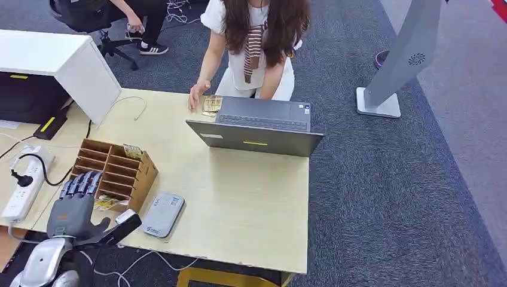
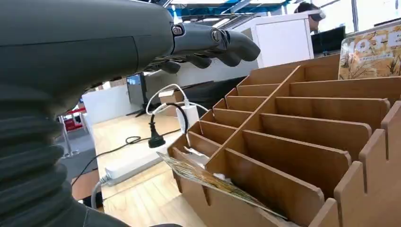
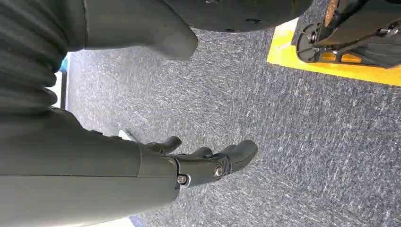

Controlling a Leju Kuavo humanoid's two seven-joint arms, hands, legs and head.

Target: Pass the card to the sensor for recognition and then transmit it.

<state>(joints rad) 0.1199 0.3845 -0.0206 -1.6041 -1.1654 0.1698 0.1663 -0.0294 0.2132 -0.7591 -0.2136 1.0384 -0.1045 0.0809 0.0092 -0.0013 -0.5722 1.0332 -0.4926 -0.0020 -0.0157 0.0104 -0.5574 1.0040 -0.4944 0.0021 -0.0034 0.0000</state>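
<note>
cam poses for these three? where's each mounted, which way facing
Head view: high on the body, looking forward and down at the pale wooden desk; the left hand shows.
Left wrist view: behind the left hand, facing the brown slotted cardboard organizer.
Right wrist view: behind the hanging right hand, facing grey carpet.
Shared: head and left wrist views both show the organizer and the patterned card.
</note>
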